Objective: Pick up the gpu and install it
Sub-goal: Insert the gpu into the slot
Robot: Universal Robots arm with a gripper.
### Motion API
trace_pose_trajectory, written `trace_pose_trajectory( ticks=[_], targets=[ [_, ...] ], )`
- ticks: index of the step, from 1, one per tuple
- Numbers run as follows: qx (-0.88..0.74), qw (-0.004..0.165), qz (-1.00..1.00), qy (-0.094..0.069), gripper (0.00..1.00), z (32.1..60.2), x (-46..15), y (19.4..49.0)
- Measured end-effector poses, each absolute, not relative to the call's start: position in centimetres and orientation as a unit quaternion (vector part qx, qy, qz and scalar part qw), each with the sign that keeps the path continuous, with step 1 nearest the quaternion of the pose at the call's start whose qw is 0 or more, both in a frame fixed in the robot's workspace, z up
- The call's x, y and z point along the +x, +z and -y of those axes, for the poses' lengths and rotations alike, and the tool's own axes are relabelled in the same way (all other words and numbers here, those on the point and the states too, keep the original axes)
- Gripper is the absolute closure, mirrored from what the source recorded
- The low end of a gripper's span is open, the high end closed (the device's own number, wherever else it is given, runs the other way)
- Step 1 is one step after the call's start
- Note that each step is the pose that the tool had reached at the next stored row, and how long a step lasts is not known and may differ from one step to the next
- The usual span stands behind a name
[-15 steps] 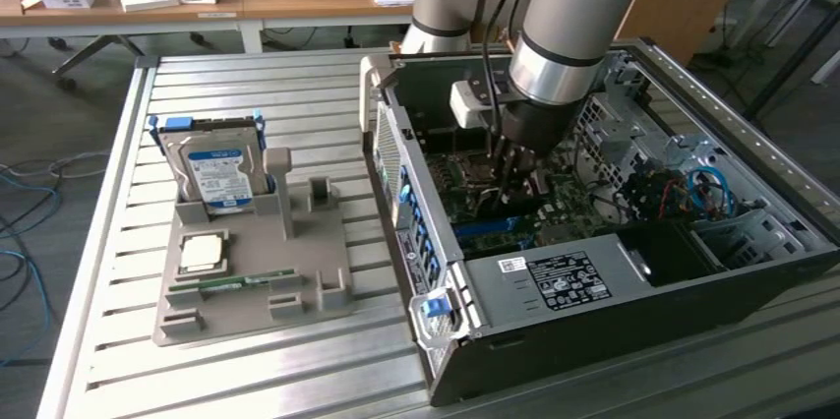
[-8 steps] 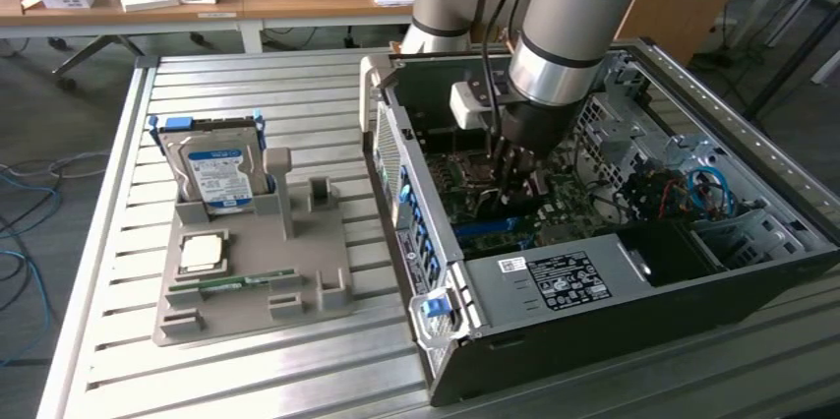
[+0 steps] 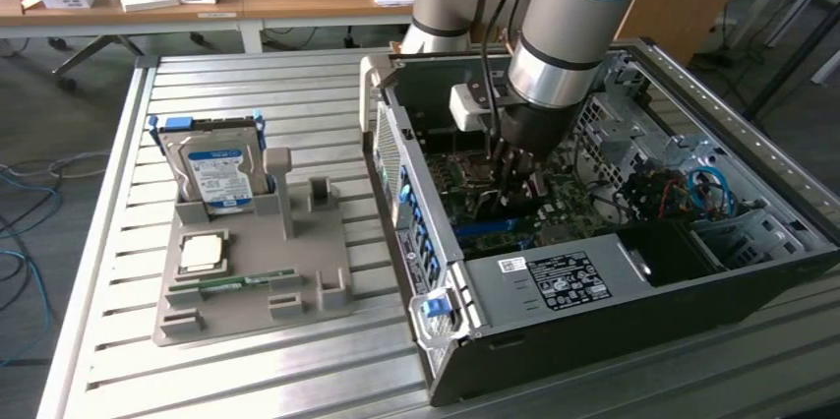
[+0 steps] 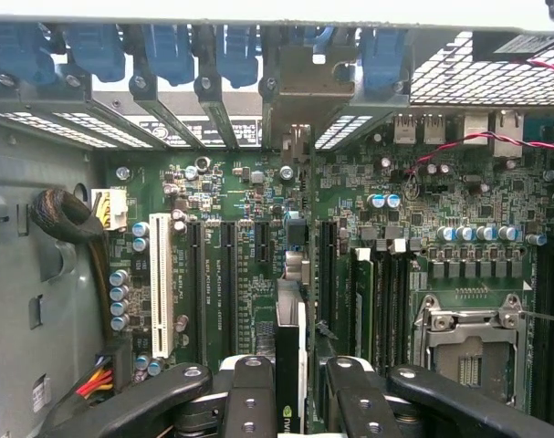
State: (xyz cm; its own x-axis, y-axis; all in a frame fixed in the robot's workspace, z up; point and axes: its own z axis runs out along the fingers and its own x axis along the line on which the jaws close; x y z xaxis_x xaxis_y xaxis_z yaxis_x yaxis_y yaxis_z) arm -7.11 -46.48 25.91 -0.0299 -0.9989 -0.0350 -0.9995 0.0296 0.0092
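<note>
The gripper (image 4: 299, 370) is inside the case (image 3: 447, 360), and its two fingers (image 4: 249, 392) are squeezed on the gpu (image 4: 289, 351). The gpu stands on its thin edge just above the green board (image 4: 240, 192). The wrist view shows the gpu's long side running from the fingers toward the case's back wall, where the blue clips (image 4: 167, 46) are. The exterior view shows the arm (image 3: 558, 35) reaching down into the case, with a tray (image 3: 250, 311) holding a hard drive (image 3: 216, 173) beside the case.
</note>
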Motion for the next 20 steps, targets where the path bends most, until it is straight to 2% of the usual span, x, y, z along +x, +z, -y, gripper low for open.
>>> trace_pose_trajectory(
  ticks=[20],
  targets=[
    [-0.697,0.010,-0.716,0.015,0.74,46.48,-7.11,25.57]
  ],
)
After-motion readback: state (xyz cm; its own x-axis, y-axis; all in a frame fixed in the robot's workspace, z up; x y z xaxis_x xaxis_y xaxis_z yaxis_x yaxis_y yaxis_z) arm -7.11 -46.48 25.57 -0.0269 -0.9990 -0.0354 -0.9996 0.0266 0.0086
